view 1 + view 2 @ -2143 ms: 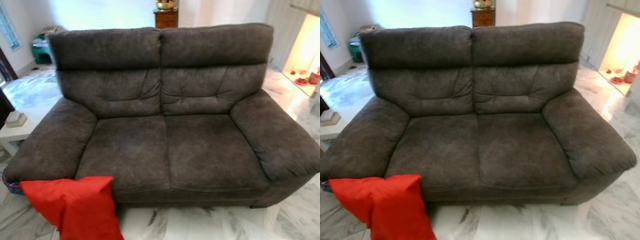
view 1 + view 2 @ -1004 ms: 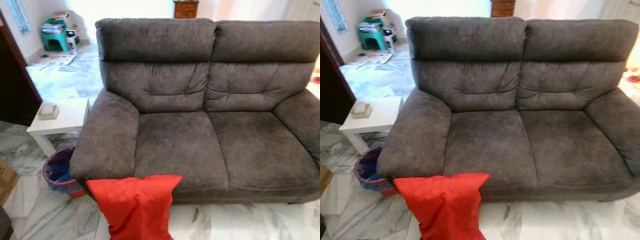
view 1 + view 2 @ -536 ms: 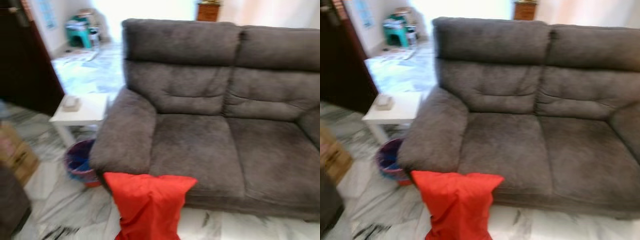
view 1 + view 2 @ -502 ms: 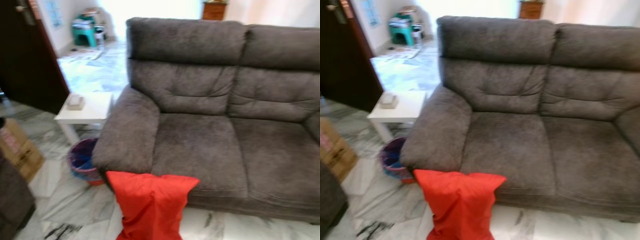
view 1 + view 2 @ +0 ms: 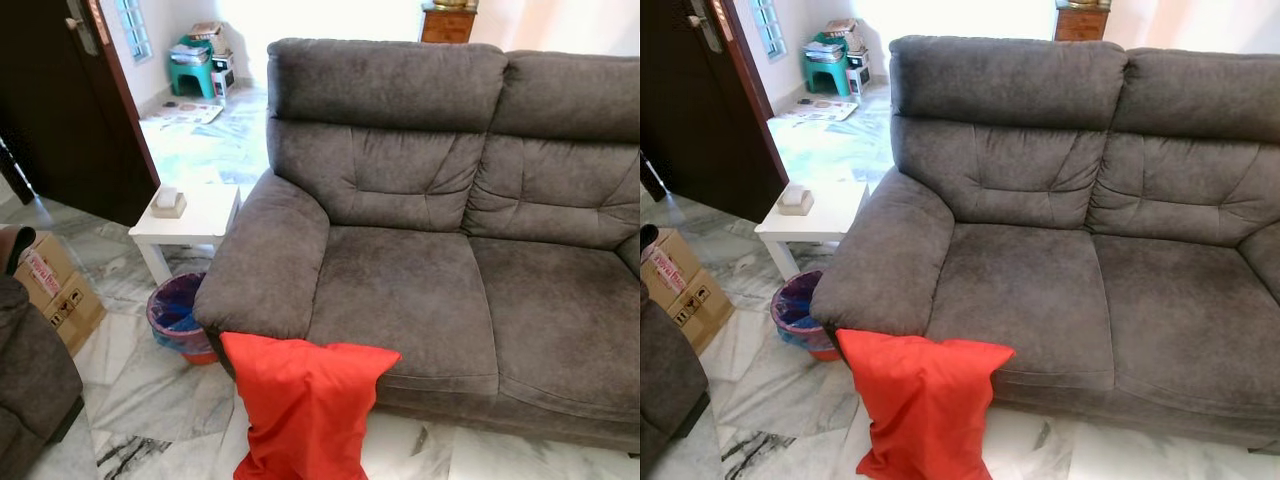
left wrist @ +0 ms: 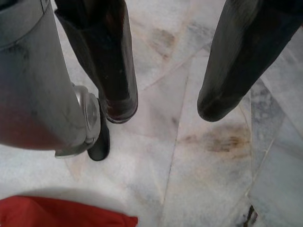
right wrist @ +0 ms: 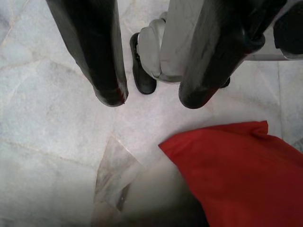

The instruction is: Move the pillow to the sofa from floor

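So I'm looking thru the head cam rn and the red pillow [image 5: 305, 405] is sitting on the marble floor [image 5: 150, 385], standing up and leaning against the front of the grey sofa [image 5: 440, 210], right at the corner below its armrest on the robot's left. Pillow's top edge is resting on the seat front, w/ the rest hanging down to the floor. Both seat cushions are bare. Beside that armrest I'm seeing a small white side table [image 5: 190, 220] w/ a little box [image 5: 167, 203] on top, and a purple-lined bin [image 5: 178, 315] tucked just below it, near the pillow. Dark door [image 5: 70, 110] is standing open farther left, cardboard box [image 5: 50, 290] on the floor near it. Both arms are hanging down and moving. Left gripper [image 6: 165, 106] is pointing at the floor, fingers spread apart w/ nothing between them, a strip of the pillow showing at the edge of that wrist cam. Right gripper [image 7: 149, 97] is gaping too, not holding anything, w/ a pillow corner lying on the floor just past its fingertips.
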You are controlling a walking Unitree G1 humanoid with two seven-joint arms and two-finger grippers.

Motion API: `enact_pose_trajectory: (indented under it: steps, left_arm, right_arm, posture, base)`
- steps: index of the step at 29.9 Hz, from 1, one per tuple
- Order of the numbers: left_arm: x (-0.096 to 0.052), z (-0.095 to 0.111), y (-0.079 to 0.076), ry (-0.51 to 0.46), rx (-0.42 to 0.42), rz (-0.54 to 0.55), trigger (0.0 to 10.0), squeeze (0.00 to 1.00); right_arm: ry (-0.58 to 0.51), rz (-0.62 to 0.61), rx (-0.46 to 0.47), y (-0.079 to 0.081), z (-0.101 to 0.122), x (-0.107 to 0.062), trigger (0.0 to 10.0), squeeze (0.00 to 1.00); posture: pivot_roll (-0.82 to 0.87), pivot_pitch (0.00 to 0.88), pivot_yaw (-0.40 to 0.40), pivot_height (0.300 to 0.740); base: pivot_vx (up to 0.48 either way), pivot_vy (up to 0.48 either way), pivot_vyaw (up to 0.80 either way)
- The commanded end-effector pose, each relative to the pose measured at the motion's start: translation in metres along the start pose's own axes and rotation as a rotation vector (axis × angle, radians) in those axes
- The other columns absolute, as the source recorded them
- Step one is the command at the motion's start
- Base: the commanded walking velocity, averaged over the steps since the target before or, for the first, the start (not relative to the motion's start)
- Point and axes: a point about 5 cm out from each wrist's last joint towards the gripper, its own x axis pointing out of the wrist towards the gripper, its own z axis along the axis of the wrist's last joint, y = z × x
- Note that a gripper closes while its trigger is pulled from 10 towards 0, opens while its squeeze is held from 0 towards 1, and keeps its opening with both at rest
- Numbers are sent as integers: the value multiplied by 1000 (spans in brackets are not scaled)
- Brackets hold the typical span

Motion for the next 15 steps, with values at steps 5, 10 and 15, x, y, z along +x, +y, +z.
enact_pose_trajectory:
  steps: [5,10,15]
  left_arm:
    - [-1,-3,6,9,-6,9,10000,0]
    - [-1,-2,7,9,-6,9,10000,0]
    - [-1,-2,8,8,-10,11,10000,0]
  right_arm:
    - [2,-12,13,-1,-2,-1,10000,0]
    - [6,-14,7,-2,-2,0,10000,0]
    - [5,-15,6,-2,-1,0,10000,0]
  posture:
    - [-44,51,33,740]
    - [-44,51,33,740]
    - [-41,50,33,740]
  base:
    - [262,0,0]
    - [277,0,0]
    - [289,0,0]
